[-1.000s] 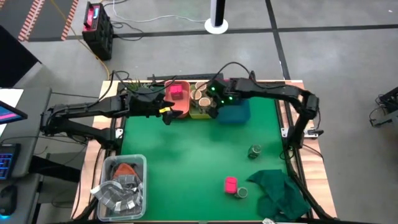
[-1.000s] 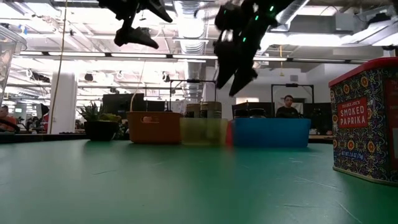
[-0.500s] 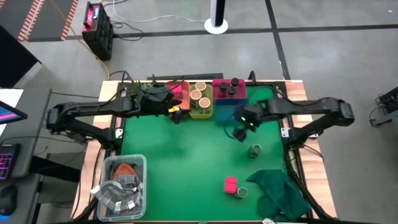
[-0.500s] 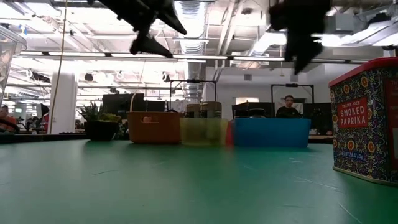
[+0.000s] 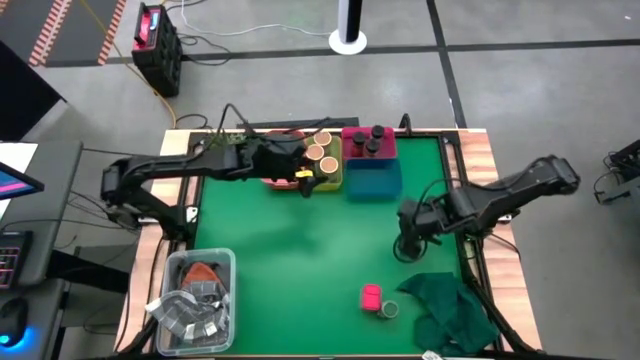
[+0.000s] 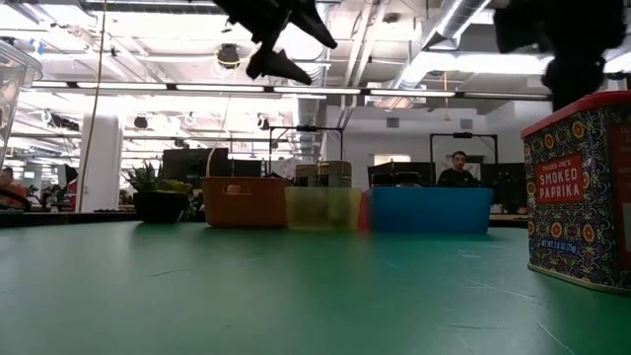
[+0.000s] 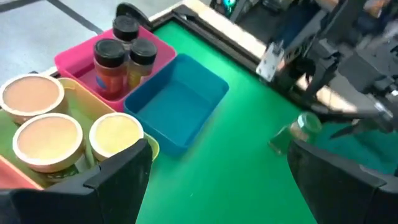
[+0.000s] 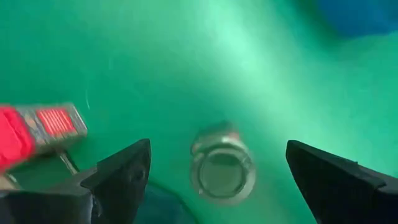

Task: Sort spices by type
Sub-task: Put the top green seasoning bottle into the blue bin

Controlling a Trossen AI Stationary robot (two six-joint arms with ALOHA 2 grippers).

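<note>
Green felt covers the table [image 5: 300, 260], and three plastic bins stand in a row along its far edge, with a fourth, blue one in front of the pink one. Step in hand, by my judgement: pickup of a loose green-capped jar [image 8: 222, 169]. The right gripper [image 8: 217, 180] hangs directly above that jar, fingers spread wide with nothing between them. This jar stands well apart from the blue bin [image 5: 372, 180], toward the near side. Next move calls for a straight descent so the fingers flank the round glass body, then a close on it; the blue bin is empty and is the likely destination.

The left gripper [image 7: 221, 177] waits over the yellow-green bin [image 5: 327, 180], just beside the blue bin, also spread and empty.

Remaining stock near the front: a pink box [image 5: 371, 296] touching or just beside a second jar [image 5: 390, 309], next to a crumpled dark cloth [image 5: 450, 305].

Already sorted: three flat tan-topped jars [image 7: 48, 134] in the yellow-green bin, three dark-capped jars [image 7: 109, 57] in the pink bin [image 7: 74, 57].
</note>
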